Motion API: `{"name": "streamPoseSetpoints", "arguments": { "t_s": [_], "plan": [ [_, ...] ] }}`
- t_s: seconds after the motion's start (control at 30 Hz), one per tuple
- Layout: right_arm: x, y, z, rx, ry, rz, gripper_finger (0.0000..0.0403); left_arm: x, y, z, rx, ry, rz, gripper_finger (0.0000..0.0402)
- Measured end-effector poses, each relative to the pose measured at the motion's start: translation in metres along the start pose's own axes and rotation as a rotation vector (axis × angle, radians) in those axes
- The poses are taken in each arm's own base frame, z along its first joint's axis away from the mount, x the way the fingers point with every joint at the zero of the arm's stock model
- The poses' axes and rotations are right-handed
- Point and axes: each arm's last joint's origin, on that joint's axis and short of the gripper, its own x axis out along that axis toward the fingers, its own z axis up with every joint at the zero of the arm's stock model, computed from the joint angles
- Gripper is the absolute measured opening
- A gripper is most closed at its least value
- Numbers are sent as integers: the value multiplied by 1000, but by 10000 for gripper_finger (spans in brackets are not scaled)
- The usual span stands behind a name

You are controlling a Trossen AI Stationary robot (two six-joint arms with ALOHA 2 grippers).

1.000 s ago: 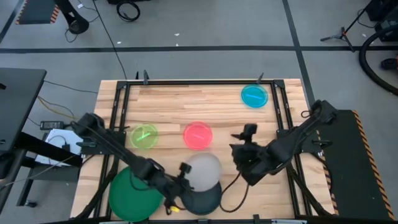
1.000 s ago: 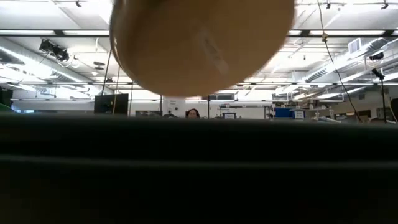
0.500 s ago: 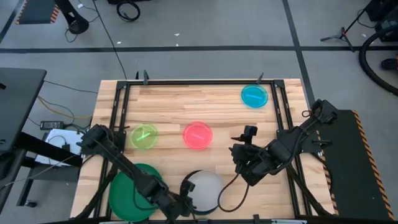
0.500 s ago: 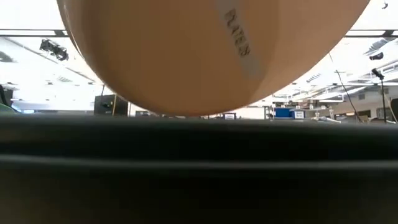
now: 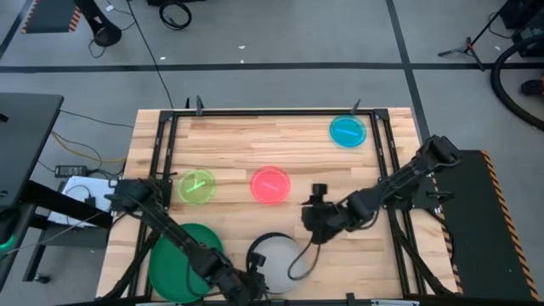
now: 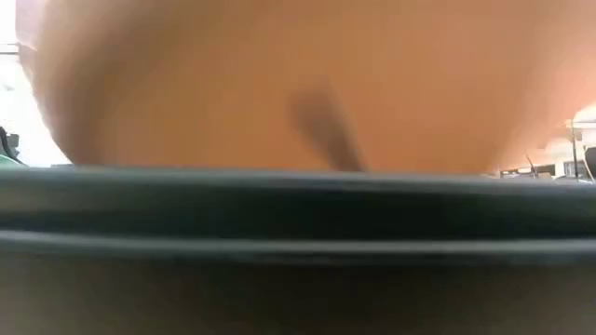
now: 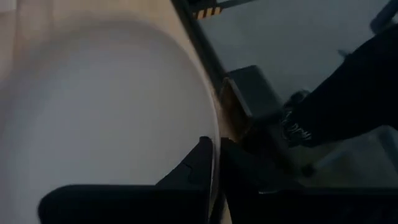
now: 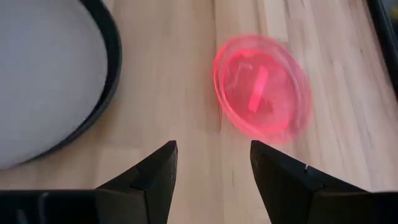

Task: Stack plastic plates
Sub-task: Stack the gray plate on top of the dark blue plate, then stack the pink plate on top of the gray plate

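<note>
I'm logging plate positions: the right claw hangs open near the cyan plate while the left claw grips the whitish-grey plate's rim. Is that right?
Not quite. The right claw hangs open near the pink plate, as the right wrist view shows; the cyan plate lies apart at the table's far edge. The left claw does grip the whitish-grey plate's rim.

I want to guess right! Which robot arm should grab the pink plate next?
Probably the right. Its open hand already faces the pink plate from close by. The left hand is at the table's near edge, pinching the whitish-grey plate's rim over the black plate.
</note>
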Motion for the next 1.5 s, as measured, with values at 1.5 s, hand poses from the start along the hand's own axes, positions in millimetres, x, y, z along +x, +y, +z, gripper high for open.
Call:
{"name": "streamPoseSetpoints", "arguments": {
  "t_s": [1.5],
  "plan": [
    [160,-68,-4,-89,83,205,87,-327,118,72,49,-475,419,14]
  ]
}}
